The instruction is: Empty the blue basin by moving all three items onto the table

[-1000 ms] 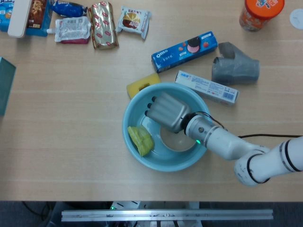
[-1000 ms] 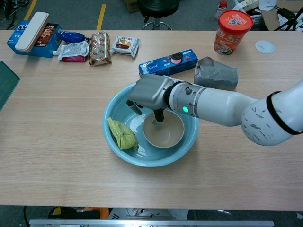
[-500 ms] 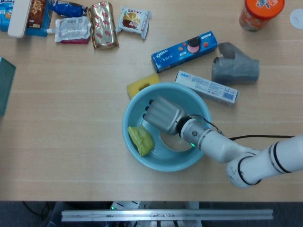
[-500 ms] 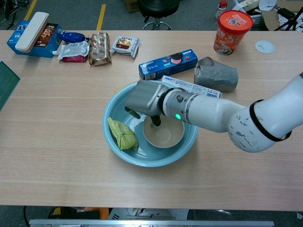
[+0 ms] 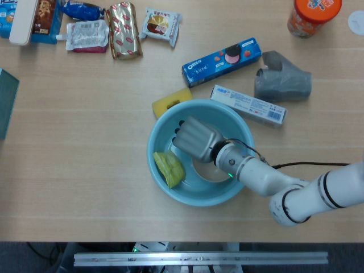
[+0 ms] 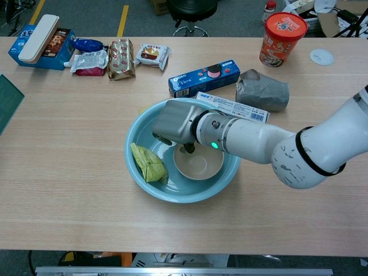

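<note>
The blue basin (image 5: 200,197) (image 6: 185,194) sits mid-table. Inside it lie a yellow-green packet (image 5: 169,168) (image 6: 148,163) on the left and a beige bowl (image 5: 207,171) (image 6: 201,164) at the centre. My right hand (image 5: 196,138) (image 6: 177,121) reaches down into the basin over the bowl's far-left rim. In the chest view its thumb dips inside the bowl and its fingers hang just outside the rim. Whether they squeeze the rim is hidden by the back of the hand. My left hand is in neither view.
A yellow sponge (image 5: 169,102) touches the basin's far rim. A toothpaste box (image 5: 248,105), an Oreo box (image 5: 222,61), a grey taped bundle (image 5: 282,81) and an orange cup (image 5: 313,16) lie behind. Snack packs (image 5: 125,29) fill the far left.
My right hand has sunk lower into the basin and shifted slightly left, its thumb now inside the bowl. The bowl and packet have not moved.
</note>
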You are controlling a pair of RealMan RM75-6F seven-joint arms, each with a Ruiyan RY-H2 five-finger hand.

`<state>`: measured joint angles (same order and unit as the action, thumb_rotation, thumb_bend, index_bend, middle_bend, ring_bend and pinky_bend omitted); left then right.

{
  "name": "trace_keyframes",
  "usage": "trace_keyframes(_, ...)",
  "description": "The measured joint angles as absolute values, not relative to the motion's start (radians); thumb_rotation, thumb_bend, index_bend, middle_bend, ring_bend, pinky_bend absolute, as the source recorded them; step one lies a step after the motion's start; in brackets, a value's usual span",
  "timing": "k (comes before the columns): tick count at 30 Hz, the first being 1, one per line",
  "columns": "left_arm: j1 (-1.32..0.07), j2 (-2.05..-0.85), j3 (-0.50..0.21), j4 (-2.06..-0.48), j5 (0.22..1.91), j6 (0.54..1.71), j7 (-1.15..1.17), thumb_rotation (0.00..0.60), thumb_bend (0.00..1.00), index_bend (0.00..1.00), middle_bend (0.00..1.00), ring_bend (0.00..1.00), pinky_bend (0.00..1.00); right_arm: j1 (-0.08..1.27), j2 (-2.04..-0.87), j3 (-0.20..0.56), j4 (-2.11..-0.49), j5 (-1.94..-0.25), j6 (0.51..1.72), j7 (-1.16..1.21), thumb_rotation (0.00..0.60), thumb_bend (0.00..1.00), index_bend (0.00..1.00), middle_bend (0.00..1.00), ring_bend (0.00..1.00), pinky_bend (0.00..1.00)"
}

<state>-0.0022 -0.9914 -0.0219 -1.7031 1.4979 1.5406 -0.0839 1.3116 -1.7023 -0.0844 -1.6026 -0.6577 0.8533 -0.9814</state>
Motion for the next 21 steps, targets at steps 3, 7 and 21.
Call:
trace_keyframes(3,-0.001,-0.991,-0.021,-1.701,1.498,1.541,-0.087,0.600,0.43,0.46,0.39,0.32,0.23,1.312,-1.707,-0.086,-1.601,-0.663,0.854,-0.984,0.600,0.27,0.44,0.41,0.34,0.54)
trace_keyframes(7,-0.001,-0.991,-0.020,-1.700,1.501,1.542,-0.089,0.600,0.43,0.46,0.39,0.32,0.23,1.312,-1.716,-0.089,-1.596,-0.669,0.856,-0.991,0.600,0.28,0.44,0.41,0.34,0.54)
trace_keyframes(21,0.001,-0.988,-0.017,-1.696,1.504,1.538,-0.102,0.600,0.43,0.46,0.39,0.32,0.23,1.311,-1.754,-0.100,-1.555,-0.668,0.862,-1.016,0.600,0.28,0.54,0.44,0.35,0.54)
